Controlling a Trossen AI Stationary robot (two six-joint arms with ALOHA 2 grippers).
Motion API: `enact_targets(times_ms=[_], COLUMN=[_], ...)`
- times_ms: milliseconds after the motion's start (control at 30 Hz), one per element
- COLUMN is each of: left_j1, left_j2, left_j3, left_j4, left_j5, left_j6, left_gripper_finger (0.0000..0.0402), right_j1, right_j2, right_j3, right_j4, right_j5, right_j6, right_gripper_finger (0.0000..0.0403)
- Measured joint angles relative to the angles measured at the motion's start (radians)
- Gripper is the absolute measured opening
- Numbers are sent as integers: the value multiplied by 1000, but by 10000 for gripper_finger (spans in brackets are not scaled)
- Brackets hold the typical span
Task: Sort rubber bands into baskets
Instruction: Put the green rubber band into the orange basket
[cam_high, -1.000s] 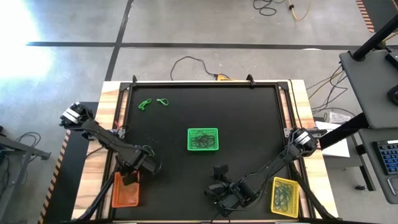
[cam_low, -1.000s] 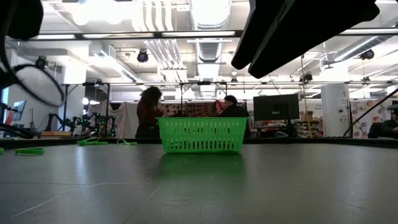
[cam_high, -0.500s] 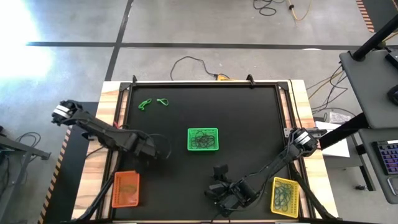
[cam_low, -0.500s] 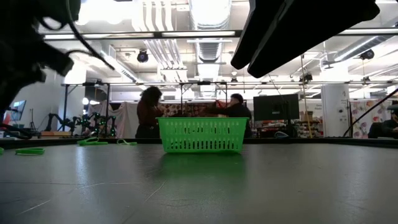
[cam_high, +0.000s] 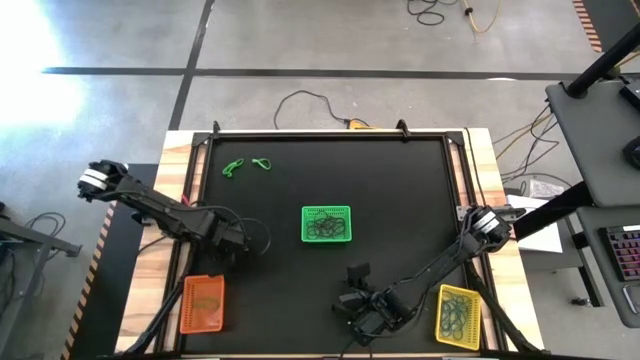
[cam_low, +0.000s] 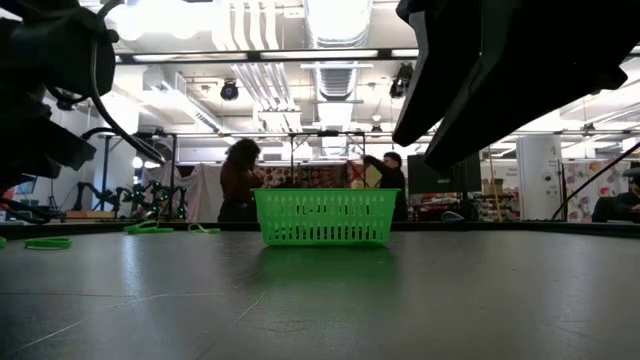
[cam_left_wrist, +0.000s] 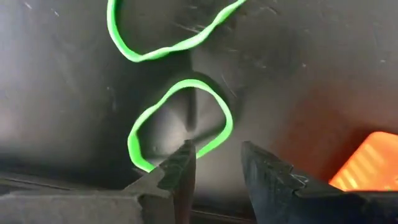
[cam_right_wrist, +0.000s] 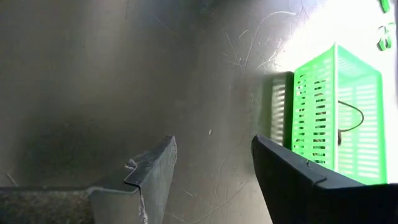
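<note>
From up top, my left gripper (cam_high: 238, 243) sits over the black mat between the orange basket (cam_high: 203, 304) on the near-left and the green basket (cam_high: 326, 224) in the middle. The two loose green rubber bands (cam_high: 246, 165) I can make out from here lie at the far-left of the mat, well apart from me, farther out and pretty much straight ahead. My left arm is clearly the closer one. My right gripper (cam_high: 362, 318) waits near the front edge, just left of the yellow basket (cam_high: 458, 316), which already has bands in it, as does the green one.

The table-level shot only gives me the green basket (cam_low: 326, 217) dead centre and a few green bands (cam_low: 47, 243) lying flat at far left. My arms are just dark blurs at the top.

Left wrist cam is the useful one: my fingers (cam_left_wrist: 181, 171) are only narrowly apart and holding nothing, and a green loop (cam_left_wrist: 180, 122) lies flat on the mat right beyond the tips, its near edge just past one fingertip. A second band (cam_left_wrist: 168, 37) sits farther out. The orange basket (cam_left_wrist: 368, 163) peeks in at the edge, so I'd guess the grab is forward and down.

Right wrist cam — fingers (cam_right_wrist: 152, 167) wide apart, empty, green basket (cam_right_wrist: 336, 112) off ahead.
</note>
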Motion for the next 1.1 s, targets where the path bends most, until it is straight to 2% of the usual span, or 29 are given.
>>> enact_targets(times_ms=[133, 300, 667, 767, 933, 1100], left_j1=[0, 0, 0, 0, 0, 0], left_j2=[3, 11, 91, 118, 155, 182], left_j3=[-3, -18, -33, -13, 13, 27], left_j4=[6, 23, 61, 56, 55, 46], left_j5=[-42, -1, 23, 26, 42, 48], left_j6=[62, 167, 118, 108, 108, 67], left_gripper_finger=[114, 114, 112, 91, 15, 3], right_j1=[0, 4, 30, 36, 38, 37], right_j2=[0, 0, 0, 0, 0, -1], right_j3=[0, -4, -111, -134, -140, -140], right_j4=[0, -11, -36, -41, -38, -38], right_j5=[0, -5, -7, -6, -4, 5], right_j6=[-2, 8, 94, 112, 105, 92], right_gripper_finger=[205, 205, 205, 205, 205, 205])
